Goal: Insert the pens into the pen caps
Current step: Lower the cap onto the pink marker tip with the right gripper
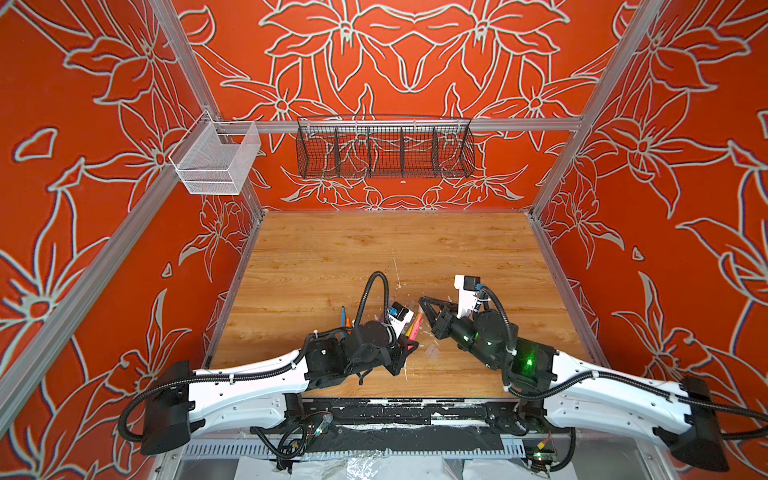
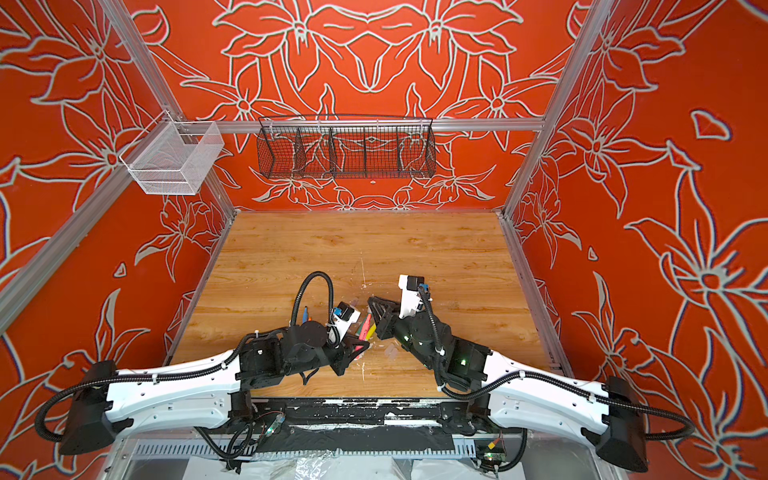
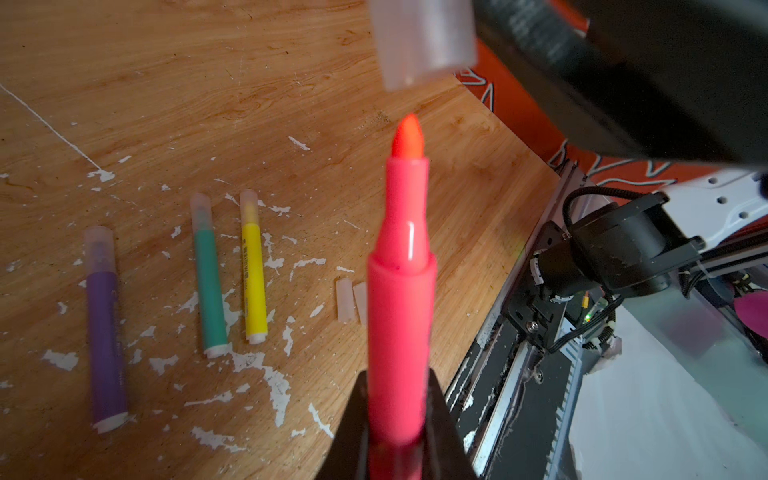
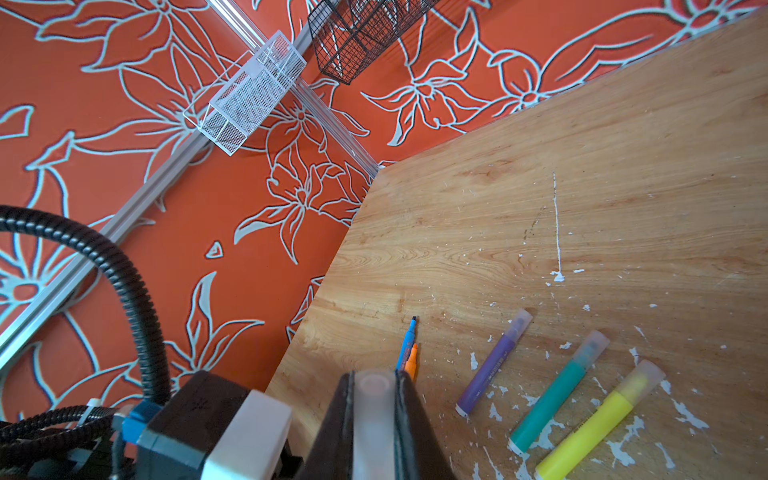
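My left gripper [image 3: 398,382] is shut on the pink pen [image 3: 401,291], whose bare orange-pink tip points at a clear pen cap [image 3: 424,37] just beyond it, a small gap apart. My right gripper [image 4: 376,386] is shut on that pen cap [image 4: 374,415], open end toward the pink pen's tip. On the table lie the purple pen [image 4: 494,361], green pen [image 4: 557,395] and yellow pen [image 4: 598,419], each wearing a cap. The blue pen [image 4: 407,345] and orange pen [image 4: 412,359] lie uncapped side by side. Two loose pen caps [image 3: 345,301] rest behind the pink pen. In both top views the grippers meet at the table's near middle [image 1: 417,320].
White paint flecks [image 3: 266,374] are scattered over the wooden table [image 1: 374,257]. A black wire basket [image 1: 384,151] and a white mesh basket [image 1: 216,160] hang high on the frame. The black front rail [image 1: 395,409] borders the near edge.
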